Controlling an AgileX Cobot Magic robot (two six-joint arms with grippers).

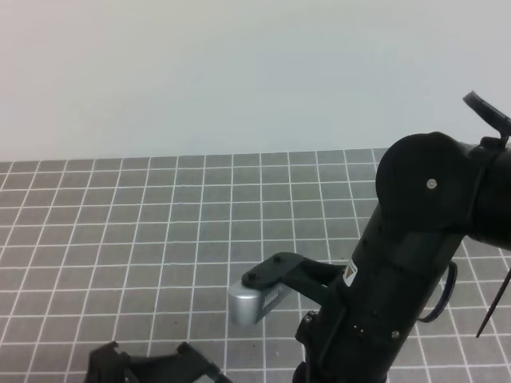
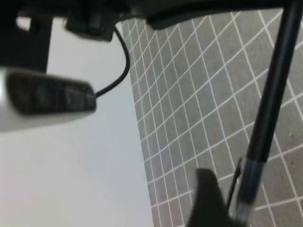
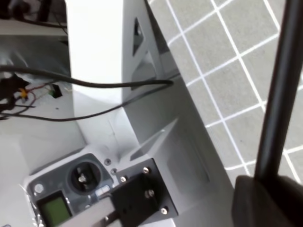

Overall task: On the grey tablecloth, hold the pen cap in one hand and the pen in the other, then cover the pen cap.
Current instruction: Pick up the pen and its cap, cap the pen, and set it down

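In the left wrist view, nearest the lens, I see one dark finger [image 2: 206,198] of the left pincer [image 1: 145,357] at 6 o'clock. Just beside it, toward 3 o'clock, is the pen cap [image 2: 249,189], with its thin clip on the side facing the finger. The cap sits in line on the lower end of the pen [image 2: 272,94], whose shaft rises toward 1 o'clock above the grey tablecloth [image 2: 199,109]. I cannot tell whether finger and cap touch. In the high view the left pincer stands at 7 o'clock with its fingers spread apart and nothing between them: released. In the right wrist view the right pincer [image 3: 265,187] at 5 o'clock is clenched on the pen [image 3: 284,85], which runs up toward 1 o'clock over the grid cloth. Farther off, at 8 o'clock, I see a grey device with a small green screen [image 3: 52,205], and black cables [image 3: 94,85] cross a white frame [image 3: 99,56]. In the high view the black right arm [image 1: 399,263] fills 4 o'clock, a silver camera housing [image 1: 254,301] projects at its 9 o'clock, and a pale wall [image 1: 239,72] lies beyond the cloth at 12 o'clock.
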